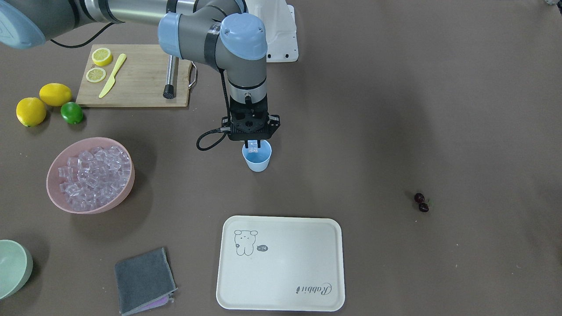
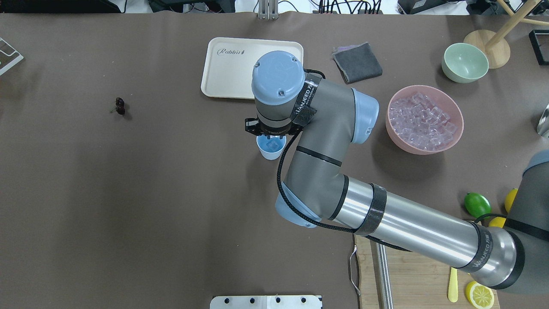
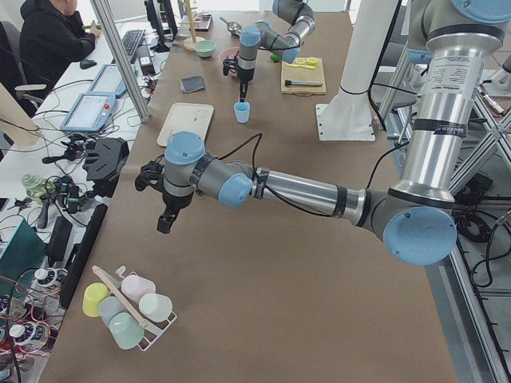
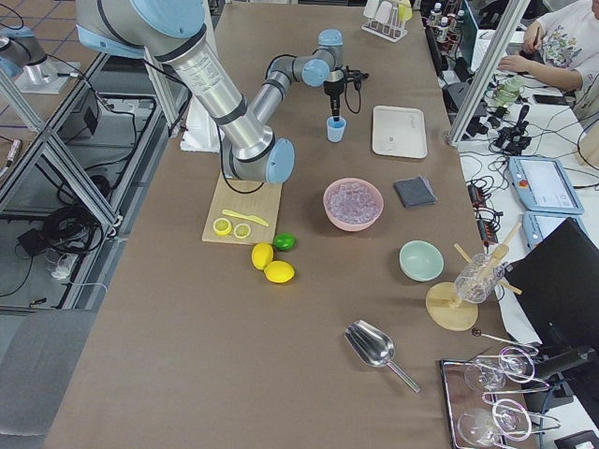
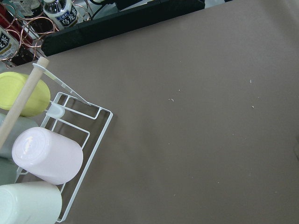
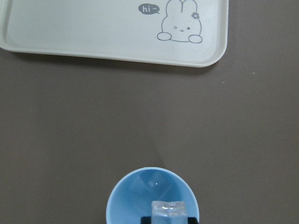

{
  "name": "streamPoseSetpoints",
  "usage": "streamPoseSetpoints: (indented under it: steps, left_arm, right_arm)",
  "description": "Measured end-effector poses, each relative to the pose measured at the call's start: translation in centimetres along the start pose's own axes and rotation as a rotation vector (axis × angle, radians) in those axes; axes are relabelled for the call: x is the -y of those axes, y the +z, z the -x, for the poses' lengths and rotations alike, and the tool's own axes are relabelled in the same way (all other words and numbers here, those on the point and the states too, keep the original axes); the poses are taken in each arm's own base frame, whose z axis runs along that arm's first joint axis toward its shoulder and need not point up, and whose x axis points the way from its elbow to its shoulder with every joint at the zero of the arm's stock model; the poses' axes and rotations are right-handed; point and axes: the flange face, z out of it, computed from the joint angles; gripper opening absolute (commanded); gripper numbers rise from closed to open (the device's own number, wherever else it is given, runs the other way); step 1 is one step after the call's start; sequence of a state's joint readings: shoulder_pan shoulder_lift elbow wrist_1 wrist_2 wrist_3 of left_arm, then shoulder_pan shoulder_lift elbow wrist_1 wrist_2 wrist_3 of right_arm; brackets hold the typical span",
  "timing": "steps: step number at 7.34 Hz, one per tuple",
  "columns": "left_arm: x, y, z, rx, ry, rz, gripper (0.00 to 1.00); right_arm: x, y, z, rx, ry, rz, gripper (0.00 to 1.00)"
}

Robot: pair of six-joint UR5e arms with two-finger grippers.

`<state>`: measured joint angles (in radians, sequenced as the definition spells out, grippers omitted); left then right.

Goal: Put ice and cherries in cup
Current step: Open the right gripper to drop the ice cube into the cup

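Observation:
The light-blue cup (image 1: 257, 161) stands upright mid-table; it also shows in the overhead view (image 2: 270, 149) and the right wrist view (image 6: 135, 198). My right gripper (image 1: 257, 144) hangs straight over its mouth, shut on a clear ice cube (image 6: 169, 210). The rest of the ice (image 1: 94, 175) fills a pink bowl (image 1: 55, 195). The cherries (image 1: 421, 202), a dark red pair, lie on the bare table far from the cup, also seen in the overhead view (image 2: 120, 106). My left gripper (image 3: 164, 220) hovers over the table near a cup rack; I cannot tell if it is open or shut.
A cream tray (image 1: 281, 263) lies just beyond the cup. A grey cloth (image 1: 144, 280) and a pale green bowl (image 1: 13, 267) sit near the pink bowl. A cutting board (image 1: 136, 83) holds lemon slices and a knife, with lemons and a lime (image 1: 71, 113) beside it. A cup rack (image 5: 46, 158) lies below the left wrist.

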<state>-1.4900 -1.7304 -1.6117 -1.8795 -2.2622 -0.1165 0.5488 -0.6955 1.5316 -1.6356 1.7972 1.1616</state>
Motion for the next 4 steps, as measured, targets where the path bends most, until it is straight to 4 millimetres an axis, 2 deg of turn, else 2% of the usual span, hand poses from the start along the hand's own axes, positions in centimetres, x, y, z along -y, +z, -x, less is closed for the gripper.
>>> streamPoseSetpoints:
  steps: [1, 2, 4]
  left_arm:
    - [-0.16, 0.07, 0.06, 0.0, 0.0, 0.001, 0.98]
    - [-0.27, 0.11, 0.11, 0.0, 0.0, 0.001, 0.98]
    - [-0.42, 0.24, 0.29, 0.0, -0.003, 0.004, 0.98]
  right_arm:
    - [0.14, 0.24, 0.09, 0.008, -0.003, -0.011, 0.77]
    - [0.32, 0.46, 0.16, 0.015, -0.007, -0.027, 0.98]
    - [0.53, 1.02, 0.02, 0.011, -0.009, -0.043, 0.98]
